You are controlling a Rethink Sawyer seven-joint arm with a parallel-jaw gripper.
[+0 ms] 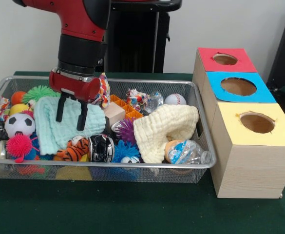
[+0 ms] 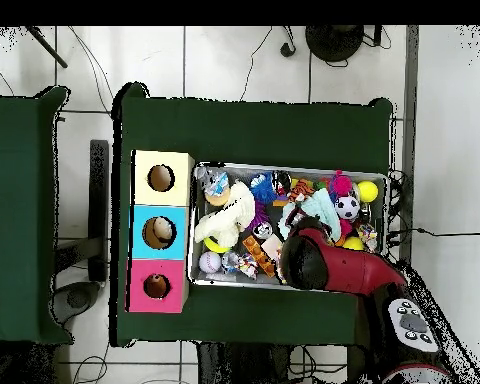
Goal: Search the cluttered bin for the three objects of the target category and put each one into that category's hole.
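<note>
End effector, fingers apart, over mint cloth inside crowded wire bin, away from rim.

In the overhead view the arm covers the gripper and part of the bin, so the toys under it cannot be seen. In the front view the mint cloth and the cream cloth hide the toys below them. The arm is cut off by the top edge. What lies inside the three holes of the boxes cannot be told.
</note>
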